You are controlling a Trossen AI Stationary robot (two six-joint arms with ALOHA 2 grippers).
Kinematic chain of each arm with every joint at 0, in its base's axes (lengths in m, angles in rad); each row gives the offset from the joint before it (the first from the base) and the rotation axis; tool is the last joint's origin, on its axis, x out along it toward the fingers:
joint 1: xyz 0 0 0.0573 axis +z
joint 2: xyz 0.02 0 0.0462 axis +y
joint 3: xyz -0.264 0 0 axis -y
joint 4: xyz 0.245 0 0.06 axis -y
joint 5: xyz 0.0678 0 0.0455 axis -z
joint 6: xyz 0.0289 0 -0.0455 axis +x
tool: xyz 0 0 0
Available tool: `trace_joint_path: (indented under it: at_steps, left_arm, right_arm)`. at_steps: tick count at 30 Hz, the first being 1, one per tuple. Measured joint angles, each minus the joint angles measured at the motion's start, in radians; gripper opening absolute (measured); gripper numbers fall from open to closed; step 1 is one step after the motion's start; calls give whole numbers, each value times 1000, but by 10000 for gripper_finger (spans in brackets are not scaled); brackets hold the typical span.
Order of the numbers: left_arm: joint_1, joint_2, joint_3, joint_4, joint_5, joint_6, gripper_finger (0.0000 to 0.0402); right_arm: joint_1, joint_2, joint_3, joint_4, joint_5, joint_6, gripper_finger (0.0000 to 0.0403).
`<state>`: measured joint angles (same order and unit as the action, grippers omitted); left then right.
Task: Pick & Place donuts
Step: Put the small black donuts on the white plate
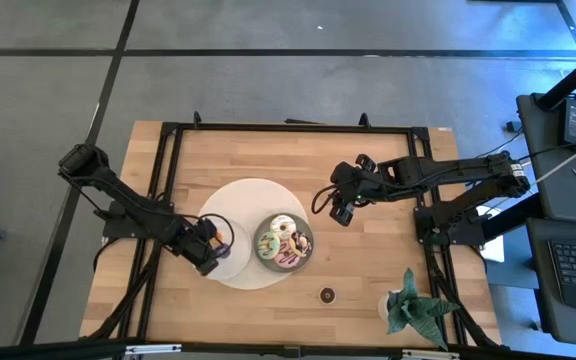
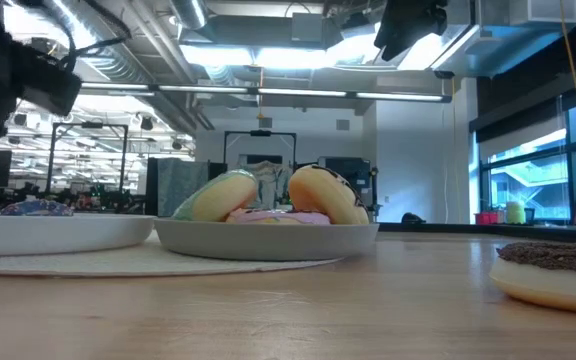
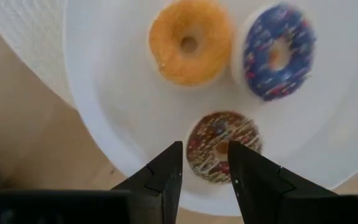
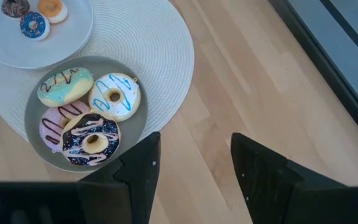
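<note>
Over the white plate, the left hand gapes, its fingers partly hiding a brown donut.

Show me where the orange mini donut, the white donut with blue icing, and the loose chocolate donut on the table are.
orange mini donut (image 3: pixel 189 41), left wrist view, on its iced ring.
white donut with blue icing (image 4: pixel 123 101), right wrist view, on its icing.
loose chocolate donut (image 2: pixel 556 268), low view, on its side below the sprinkled top.

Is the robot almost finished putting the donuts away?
Nearly. Four big donuts sit in the grey plate, and three tiny ones lie on the white plate. The left gripper hovers open over the tiny brown donut. One dark donut waits on the table. The right gripper holds nothing.
</note>
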<state>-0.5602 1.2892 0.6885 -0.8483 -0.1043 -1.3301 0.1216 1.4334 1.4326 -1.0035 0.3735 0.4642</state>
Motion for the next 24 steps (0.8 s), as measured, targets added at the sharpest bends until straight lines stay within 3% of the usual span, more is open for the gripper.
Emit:
trace_joint_path:
  at_steps: [7,13,20,24]
  left_arm:
    - [0,-1,107,53,-175,15,121]
    - [1,-2,137,369,-431,145,125]
    - [26,-2,137,699,-463,317,124]
    - [47,-1,137,791,-464,368,125]
  right_arm:
    - [0,0,0,4,-11,1,197]
    - [35,18,0,40,-112,1,197]
    - [166,132,-1,45,-115,-59,197]
    - [246,217,-1,42,-120,-65,197]
